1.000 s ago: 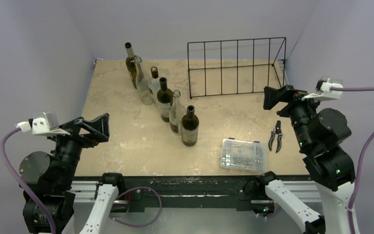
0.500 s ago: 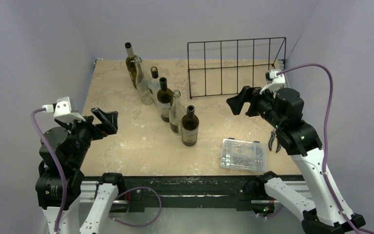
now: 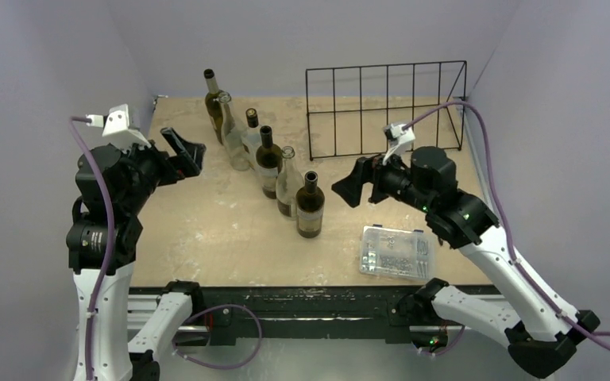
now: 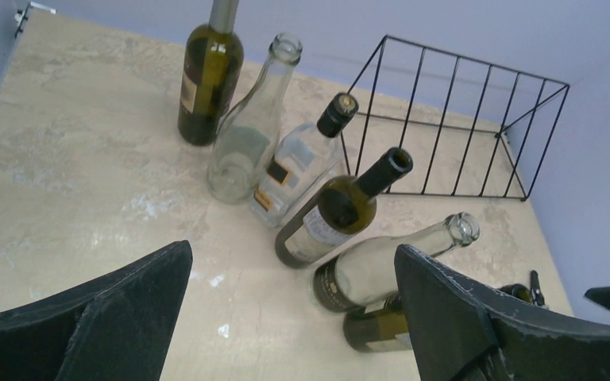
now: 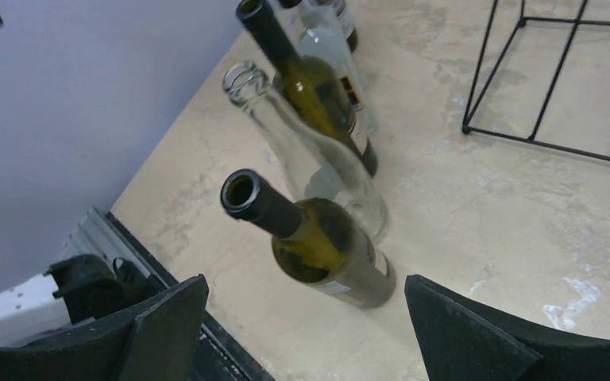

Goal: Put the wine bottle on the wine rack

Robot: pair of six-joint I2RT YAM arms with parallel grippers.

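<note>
**Ana:** From overhead, where do things stand?

**Ben:** Six bottles are upright in a slanting row on the counter, and none is on the wine rack. The rack sits at the far right, well apart from the row. The right arm reaches over the counter. The right jaws point at the nearest dark bottle, near it but not touching. The left arm hovers at the left edge, with the left jaws facing the far end of the row. A plastic box lies near the front edge.

**Ana:** And the left wrist camera?

**Ben:** The left jaws are spread wide with nothing between them. Beyond them I see the row, then the rack.

**Ana:** The right wrist?

**Ben:** The right jaws are also spread and empty. The dark bottle is framed between them, lower down. A clear bottle stands just behind it, and I cannot tell whether the two touch.

**Ana:** So which step is this?

**Ben:** I'd say it's the reach, before any grasp. Next, the right jaws need to drop around the dark bottle and close firmly without nudging the clear one. The glass looks slick and the row is tight. After that, the bottle has to be carried back and to the right, then eased into a slot between those thin bars.
</note>
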